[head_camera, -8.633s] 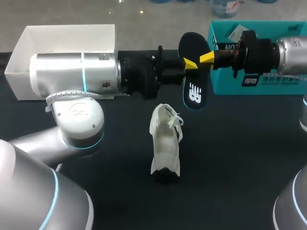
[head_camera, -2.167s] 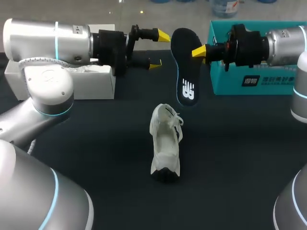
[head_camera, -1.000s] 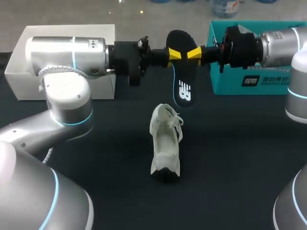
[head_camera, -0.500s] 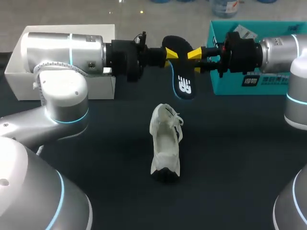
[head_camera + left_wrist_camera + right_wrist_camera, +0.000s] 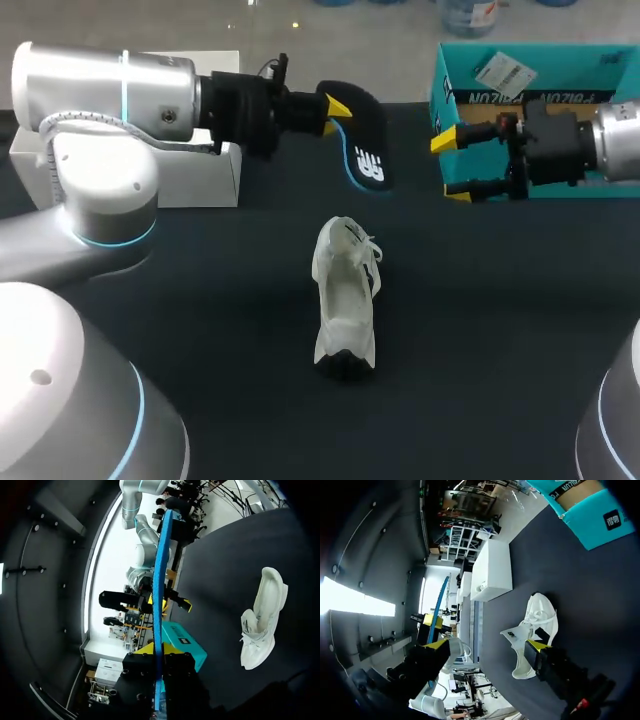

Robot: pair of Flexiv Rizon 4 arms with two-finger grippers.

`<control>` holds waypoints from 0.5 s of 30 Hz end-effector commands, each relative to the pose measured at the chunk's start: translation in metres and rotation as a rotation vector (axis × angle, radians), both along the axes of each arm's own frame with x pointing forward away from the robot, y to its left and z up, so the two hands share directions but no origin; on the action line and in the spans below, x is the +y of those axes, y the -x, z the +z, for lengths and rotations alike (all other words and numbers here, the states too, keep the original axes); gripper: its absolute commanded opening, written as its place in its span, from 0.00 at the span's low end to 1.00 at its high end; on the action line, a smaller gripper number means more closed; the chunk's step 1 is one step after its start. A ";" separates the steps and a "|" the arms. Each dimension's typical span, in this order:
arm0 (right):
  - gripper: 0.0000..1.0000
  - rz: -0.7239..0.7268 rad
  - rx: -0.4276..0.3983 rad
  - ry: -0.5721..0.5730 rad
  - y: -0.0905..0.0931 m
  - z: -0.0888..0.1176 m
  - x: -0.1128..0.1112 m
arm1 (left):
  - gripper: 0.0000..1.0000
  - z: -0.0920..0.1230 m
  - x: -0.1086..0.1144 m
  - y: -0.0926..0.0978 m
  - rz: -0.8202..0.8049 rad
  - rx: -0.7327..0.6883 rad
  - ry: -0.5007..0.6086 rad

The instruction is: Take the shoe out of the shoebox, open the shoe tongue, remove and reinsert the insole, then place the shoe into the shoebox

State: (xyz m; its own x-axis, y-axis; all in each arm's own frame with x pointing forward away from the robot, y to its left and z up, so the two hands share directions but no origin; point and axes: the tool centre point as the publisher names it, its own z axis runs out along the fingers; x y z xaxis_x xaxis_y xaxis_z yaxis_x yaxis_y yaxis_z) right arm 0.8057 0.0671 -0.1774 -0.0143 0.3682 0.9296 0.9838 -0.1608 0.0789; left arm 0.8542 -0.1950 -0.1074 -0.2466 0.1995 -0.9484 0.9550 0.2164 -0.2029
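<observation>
In the head view my left gripper (image 5: 335,107) is shut on the toe end of the black insole (image 5: 366,140) and holds it in the air over the back of the table. The left wrist view shows the insole (image 5: 160,580) edge-on between my left gripper's (image 5: 159,652) jaws. My right gripper (image 5: 452,167) stands open and empty in front of the teal shoebox (image 5: 560,180), apart from the insole. The white shoe (image 5: 345,300) lies mid-table, below both grippers. In the right wrist view the shoe (image 5: 532,625) lies between the wide-spread fingers of my right gripper (image 5: 487,645).
A white box (image 5: 190,178) stands at the back left, mostly behind my left arm. The teal shoebox holds a paper tag (image 5: 503,72). Dark tabletop (image 5: 500,350) surrounds the shoe on all sides.
My right gripper has opened, let go of the insole and drawn back to the right. My left gripper kept its hold and carried the insole a little left, tilting it.
</observation>
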 end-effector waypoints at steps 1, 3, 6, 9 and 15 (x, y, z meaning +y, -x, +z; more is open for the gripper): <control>1.00 -0.102 -0.012 0.076 0.046 0.012 -0.031 | 0.00 0.003 0.004 0.005 -0.006 0.004 -0.014; 1.00 -0.114 -0.004 0.092 0.051 0.012 -0.042 | 0.00 0.003 0.005 0.005 -0.005 0.011 -0.009; 1.00 -0.128 0.006 0.109 0.058 0.013 -0.054 | 0.00 0.004 0.004 0.006 -0.006 0.015 -0.007; 1.00 -0.151 0.022 0.138 0.064 0.017 -0.065 | 0.00 0.007 0.004 0.006 -0.007 0.017 -0.004; 1.00 -0.177 0.032 0.159 0.070 0.022 -0.078 | 0.00 0.012 0.004 0.006 0.004 0.025 0.014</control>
State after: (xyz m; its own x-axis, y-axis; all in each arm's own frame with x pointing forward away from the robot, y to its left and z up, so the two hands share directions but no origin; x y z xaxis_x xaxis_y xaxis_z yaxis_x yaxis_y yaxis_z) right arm 0.7532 0.0025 -0.1669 0.0811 0.4842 0.8712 0.9512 -0.2988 0.0775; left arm 0.8504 -0.1909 -0.0955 -0.2710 0.1845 -0.9447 0.9496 0.2120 -0.2310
